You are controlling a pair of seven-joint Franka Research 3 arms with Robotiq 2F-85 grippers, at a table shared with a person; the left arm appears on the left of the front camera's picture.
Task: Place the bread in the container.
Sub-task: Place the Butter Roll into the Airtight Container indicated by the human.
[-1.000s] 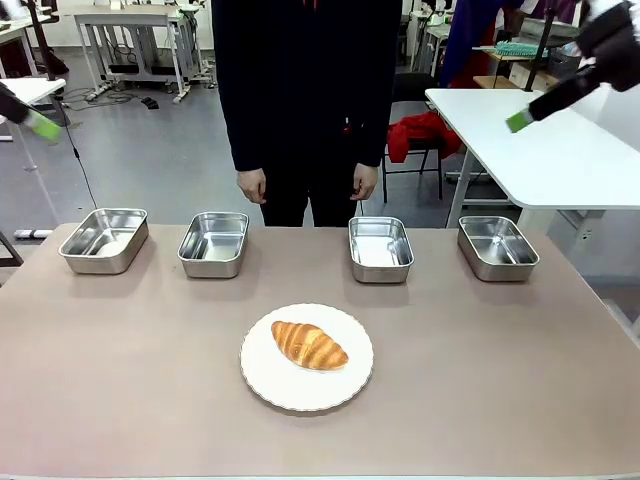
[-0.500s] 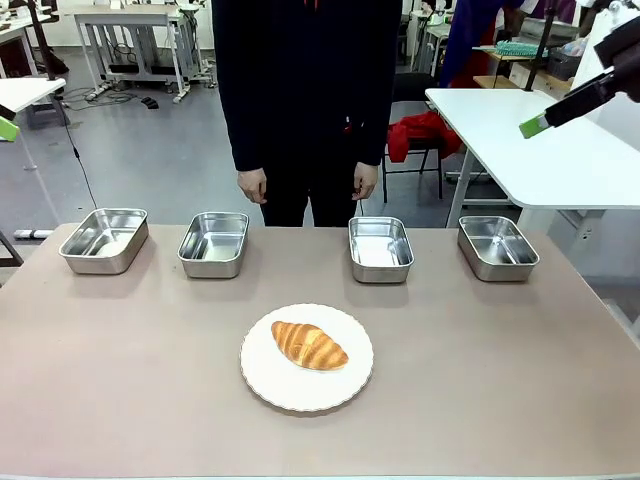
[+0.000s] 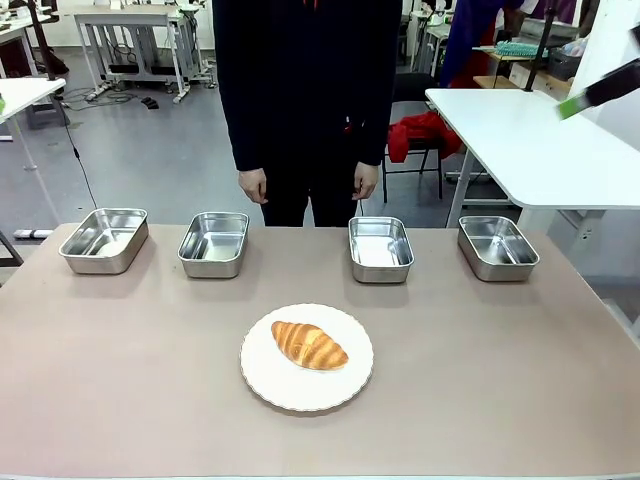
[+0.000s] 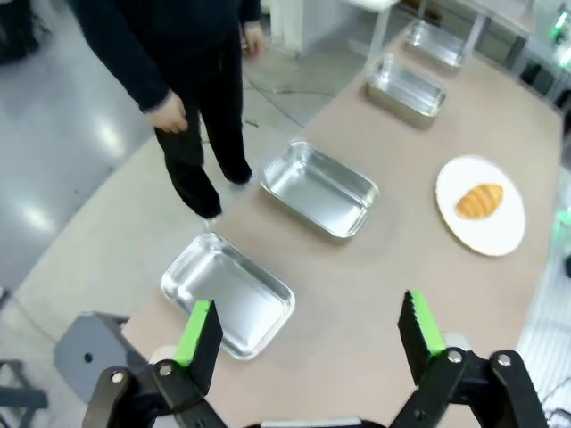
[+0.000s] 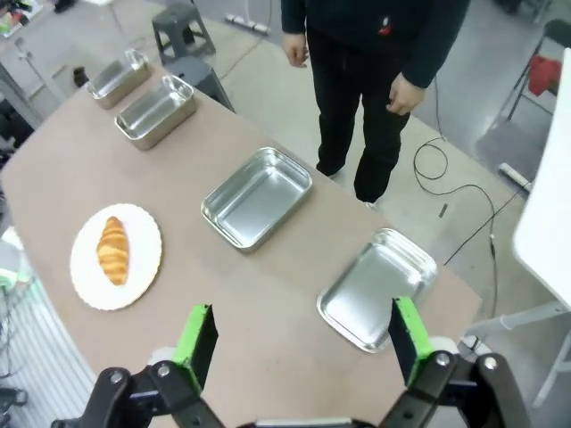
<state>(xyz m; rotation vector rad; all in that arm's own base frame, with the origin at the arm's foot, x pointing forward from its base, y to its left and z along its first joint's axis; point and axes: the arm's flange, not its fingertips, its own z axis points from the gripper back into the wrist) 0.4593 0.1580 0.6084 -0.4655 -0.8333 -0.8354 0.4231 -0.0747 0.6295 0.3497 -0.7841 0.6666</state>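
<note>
well, left gripper (image 4: 309, 321) and right gripper (image 5: 300, 332) gape empty; glossy golden-brown croissant (image 3: 309, 345) may slip; four identical steel trays (image 3: 380, 272) at its twelve o'clock invite mix-up

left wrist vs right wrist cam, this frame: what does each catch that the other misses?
Left wrist, not right: the left gripper, open, high above the table's end. Right wrist, not left: the right gripper, open, and a dark chair with a red cloth on it out on the floor. Both: four steel trays in a row, the croissant on its white plate, and the person's hands hanging off the table.
</note>
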